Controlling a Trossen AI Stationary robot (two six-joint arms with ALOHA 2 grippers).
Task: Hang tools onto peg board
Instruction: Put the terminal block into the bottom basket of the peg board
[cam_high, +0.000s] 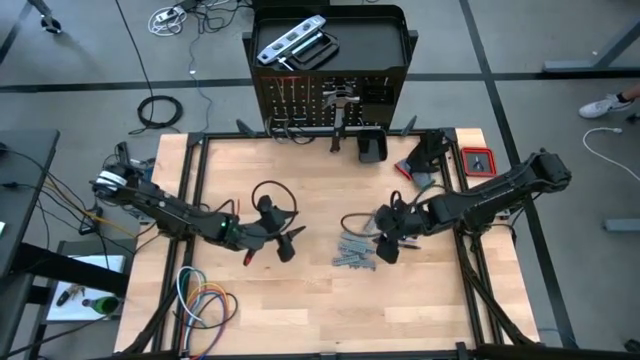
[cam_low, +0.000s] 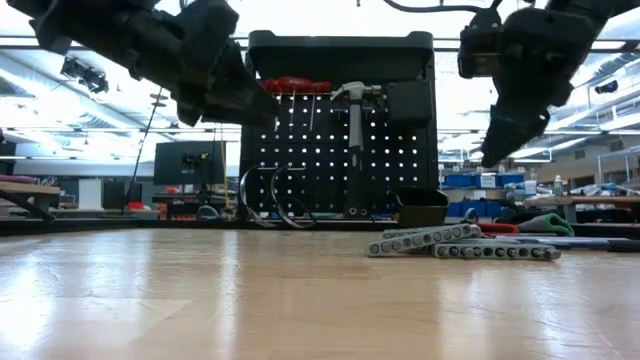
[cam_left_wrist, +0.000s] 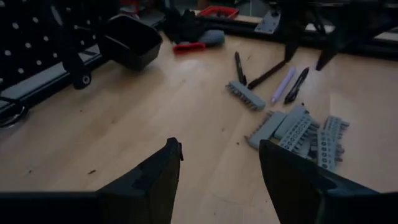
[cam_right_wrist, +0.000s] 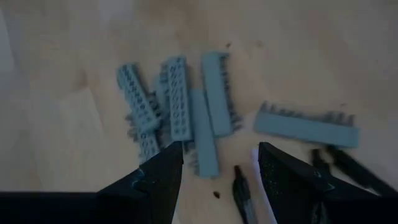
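Two dark arms work over the light wooden tabletop (cam_high: 300, 300). The left end effector (cam_left_wrist: 219, 165) hangs released above bare wood near the middle, its two fingers apart with nothing between them. The right end effector (cam_right_wrist: 219, 163) hovers just above a cluster of grey strips (cam_right_wrist: 180, 106), its fingers also spread and gripping nothing.

In the right wrist view six grey strips can be counted: five bunched together and overlapping, one lying a little apart. From the low view the pile (cam_low: 460, 242) stacks up and no count is possible. Beside it lie a few dark thin tools (cam_left_wrist: 268, 73); their tips are hard to make out.

The peg board (cam_low: 340, 150) stands upright at the tabletop's far edge. One hammer (cam_low: 355, 125) hangs on it, red handles (cam_low: 292, 86) show near its top, and the left arm hides the board's upper corner. A silver level (cam_high: 290, 42) lies in the tray above.
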